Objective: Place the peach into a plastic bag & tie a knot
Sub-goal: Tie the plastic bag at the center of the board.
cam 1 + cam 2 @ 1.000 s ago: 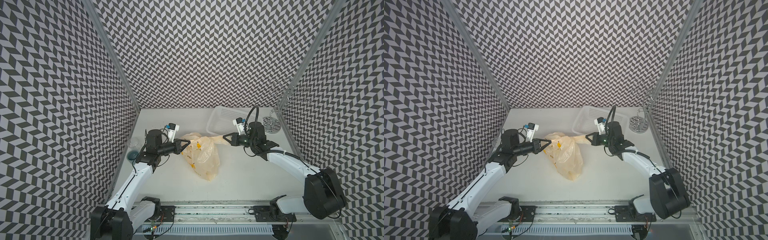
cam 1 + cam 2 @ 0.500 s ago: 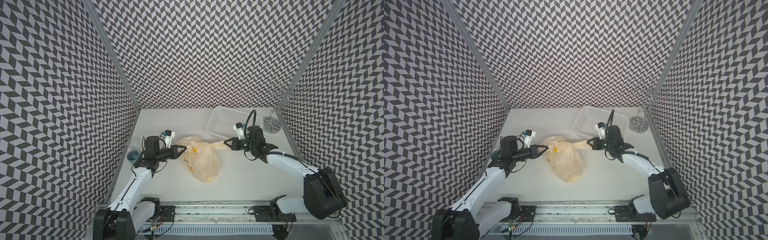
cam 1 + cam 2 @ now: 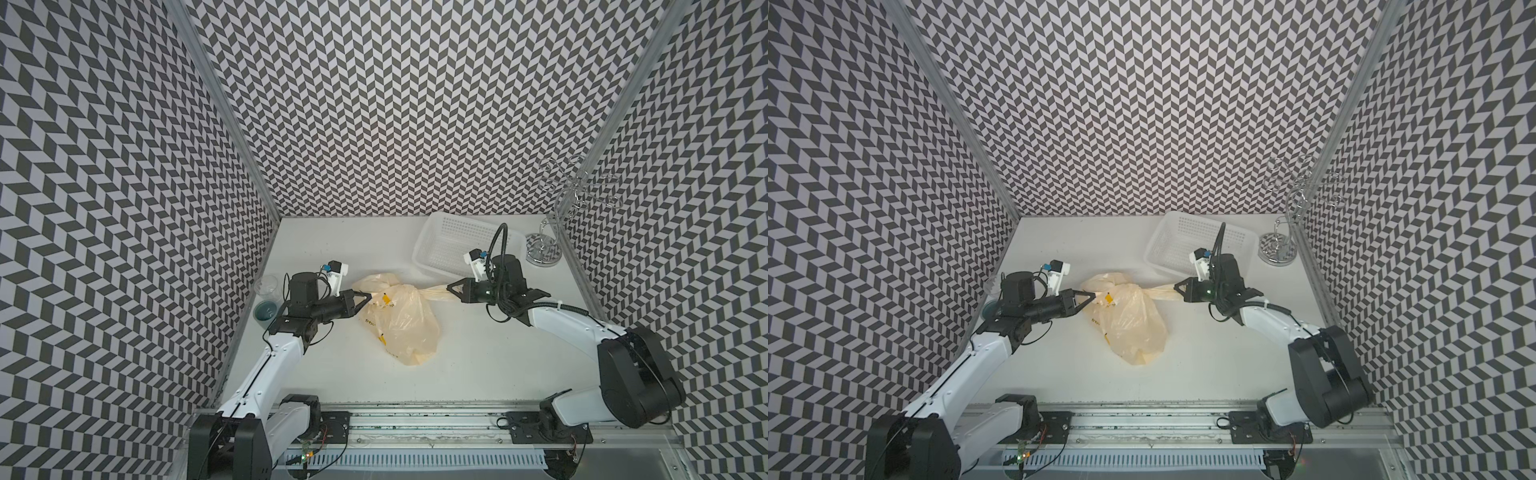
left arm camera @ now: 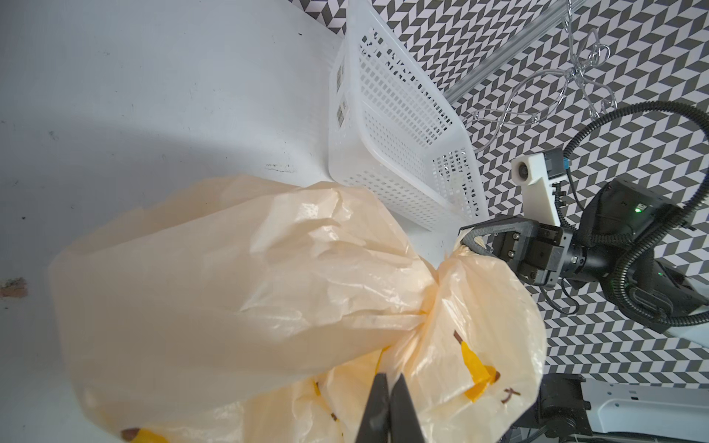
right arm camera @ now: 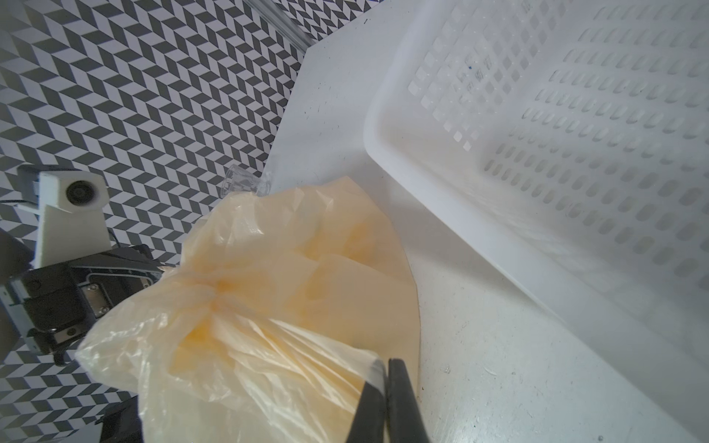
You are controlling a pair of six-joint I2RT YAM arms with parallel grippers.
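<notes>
The white surface [image 3: 478, 361] carried everything. The plastic bag [image 3: 405, 328] lay slumped across its middle with its body sagging toward the near edge, probably because whatever was inside anchored it while the top was pulled. The white basket [image 3: 446, 243] sat at the far right, just behind the right arm and out of the line of the pull. The left gripper [image 3: 368, 297] and right gripper [image 3: 449, 287] faced each other across the bag's top. Each was pinched fully closed on a handle strip (the wrist views showed thin film trapped between the fingertips), and the two strips ran out to opposite sides, an arrangement that looked meant to cinch the tie. Between them the knot [image 4: 429, 307] was a bunched, twisted waist where the strips crossed, and it seemed drawn fairly snug. The peach could not be made out; presumably it sat inside the bag, hidden by the cloudy film.
</notes>
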